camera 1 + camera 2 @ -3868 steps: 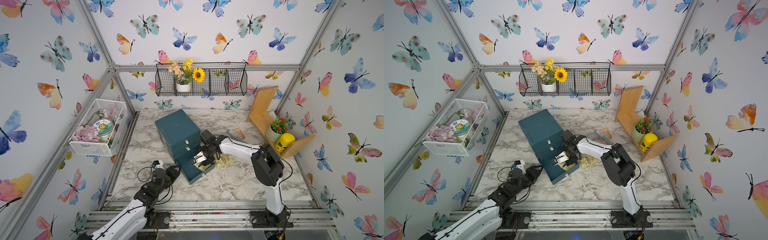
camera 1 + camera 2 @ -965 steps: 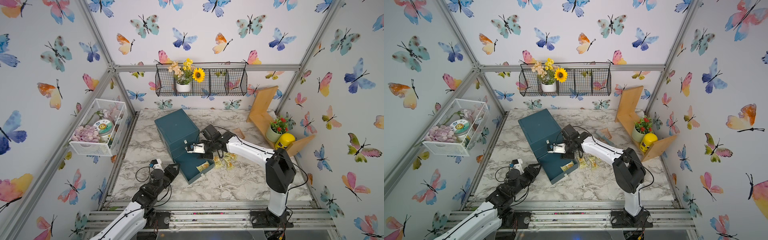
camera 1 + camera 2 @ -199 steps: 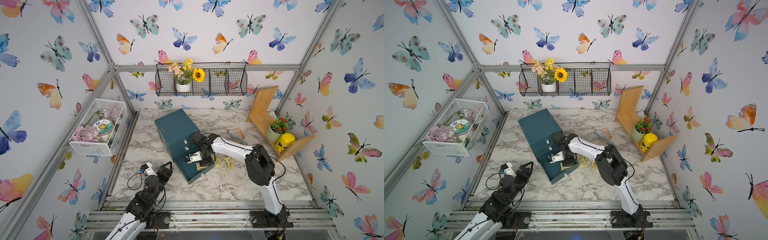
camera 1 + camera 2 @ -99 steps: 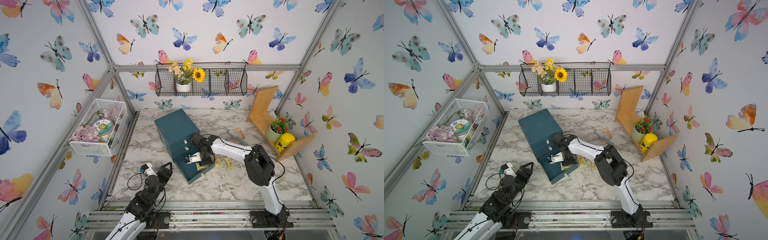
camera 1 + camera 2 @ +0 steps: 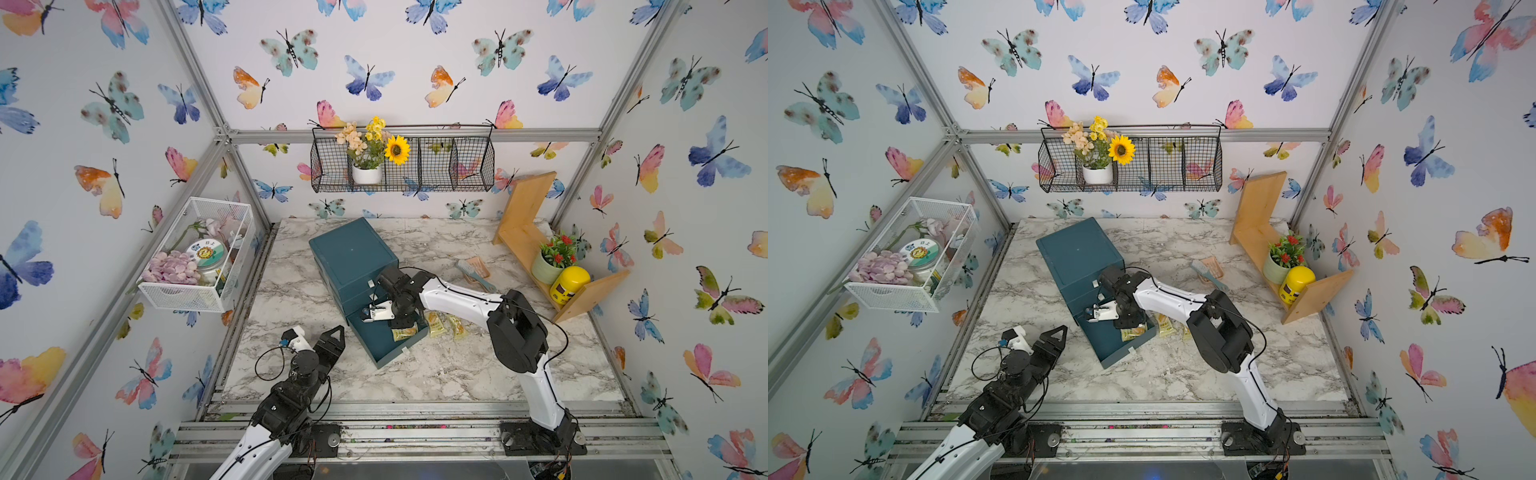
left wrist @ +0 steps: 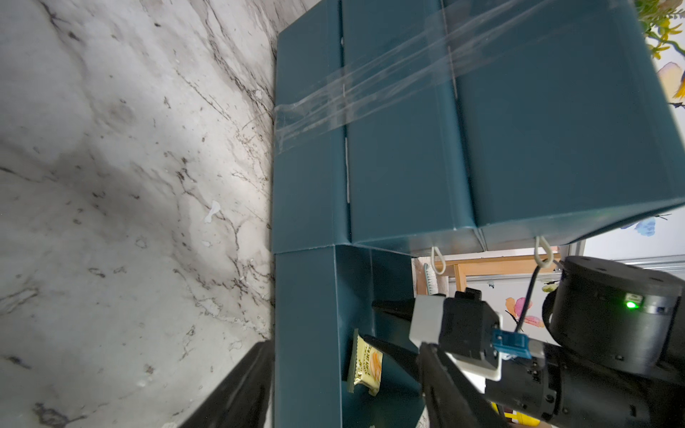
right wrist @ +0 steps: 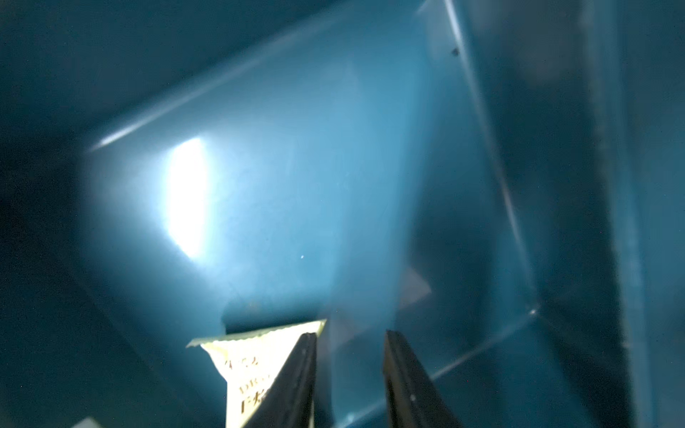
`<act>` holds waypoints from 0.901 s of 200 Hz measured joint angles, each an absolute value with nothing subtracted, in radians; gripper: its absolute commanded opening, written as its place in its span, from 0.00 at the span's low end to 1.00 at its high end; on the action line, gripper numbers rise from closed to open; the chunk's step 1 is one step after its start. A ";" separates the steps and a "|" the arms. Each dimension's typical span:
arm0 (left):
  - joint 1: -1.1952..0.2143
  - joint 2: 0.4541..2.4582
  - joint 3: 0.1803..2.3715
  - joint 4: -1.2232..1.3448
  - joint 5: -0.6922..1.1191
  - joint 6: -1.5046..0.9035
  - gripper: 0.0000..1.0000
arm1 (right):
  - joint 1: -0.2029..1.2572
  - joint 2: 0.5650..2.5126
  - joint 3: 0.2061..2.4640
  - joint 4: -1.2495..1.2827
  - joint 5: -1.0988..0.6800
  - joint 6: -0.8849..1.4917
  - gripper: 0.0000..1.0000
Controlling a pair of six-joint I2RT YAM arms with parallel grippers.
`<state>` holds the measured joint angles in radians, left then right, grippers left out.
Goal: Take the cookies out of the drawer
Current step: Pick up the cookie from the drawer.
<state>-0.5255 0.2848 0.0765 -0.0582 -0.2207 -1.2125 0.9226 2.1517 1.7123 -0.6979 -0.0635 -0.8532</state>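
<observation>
The teal cabinet's bottom drawer (image 5: 374, 345) (image 5: 1106, 345) is pulled out. One pale yellow cookie packet (image 5: 404, 333) (image 5: 1133, 332) (image 6: 365, 365) lies inside it. My right gripper (image 5: 402, 325) (image 5: 1130, 324) (image 7: 350, 335) reaches down into the drawer, open with a narrow gap. In the right wrist view only the drawer floor (image 7: 296, 185) shows in that gap. The packet (image 7: 252, 355) sits just outside one finger, touching it. Two more cookies (image 5: 435, 323) (image 5: 457, 326) lie on the marble to the right of the drawer. My left gripper (image 5: 332, 340) (image 5: 1054, 336) (image 6: 344, 407) hovers open and empty to the drawer's left.
A pink-and-teal brush (image 5: 473, 270) lies behind the right arm. A wooden shelf (image 5: 523, 232) with a plant pot and a yellow jar (image 5: 569, 284) stands at the right. A white wire basket (image 5: 195, 257) hangs on the left wall, a black one (image 5: 403, 166) on the back wall.
Since a few seconds ago my right gripper has turned and shifted a little at the drawer. Over the last second it has barely shifted, its jaws narrowing. The left arm is still.
</observation>
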 measured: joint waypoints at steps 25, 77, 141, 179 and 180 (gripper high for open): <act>-0.525 0.290 0.084 -0.058 -0.220 -1.210 0.67 | 0.923 2.147 1.713 -0.730 -0.076 -0.852 0.48; -0.525 0.290 0.086 -0.056 -0.212 -1.208 0.67 | 0.923 2.143 1.713 -0.801 -0.101 -0.819 0.52; -0.525 0.290 0.086 -0.057 -0.203 -1.208 0.67 | 0.923 2.163 1.732 -0.854 -0.101 -0.801 0.55; -0.525 0.289 0.086 -0.057 -0.203 -1.208 0.67 | 0.923 2.188 1.732 -0.861 -0.101 -0.796 0.56; -0.525 0.289 0.086 -0.057 -0.203 -1.208 0.67 | 0.923 2.189 1.732 -0.861 -0.101 -0.796 0.56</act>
